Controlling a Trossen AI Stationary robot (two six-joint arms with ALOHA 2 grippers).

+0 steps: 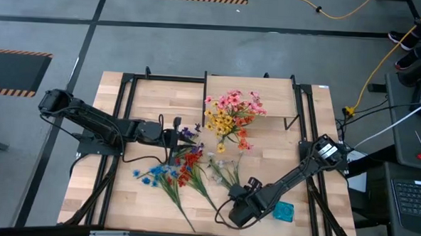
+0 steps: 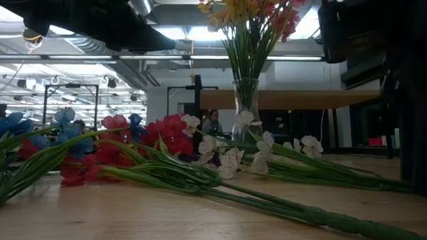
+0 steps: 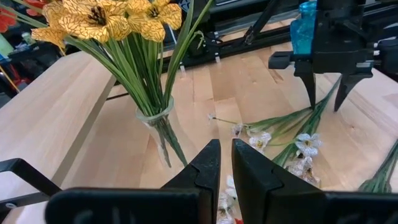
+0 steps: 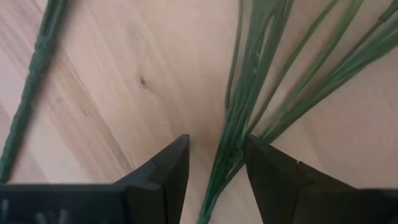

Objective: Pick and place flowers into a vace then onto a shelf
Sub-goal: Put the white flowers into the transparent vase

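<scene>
Between our right gripper [image 4: 214, 165] fingers lies a bunch of green stems, jaws parted and not yet clamped.
We judge the grasp goes well if we centre the white-flower stems [image 4: 249, 93] between both fingers [image 4: 168, 165], settle down to the tabletop [image 4: 124, 81], then close squarely. Beyond the claw stands the glass vase [image 3: 158, 127], already full of yellow and pink flowers [image 1: 228, 115], with the shelf [image 1: 268, 92] behind it. Our left gripper [image 3: 225, 168] hangs facing the vase, fingers nearly together and empty.

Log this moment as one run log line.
right tool: open, straddling white flower stems on table | left tool: nearly shut, empty, facing vase | vase: holds yellow and pink flowers
</scene>
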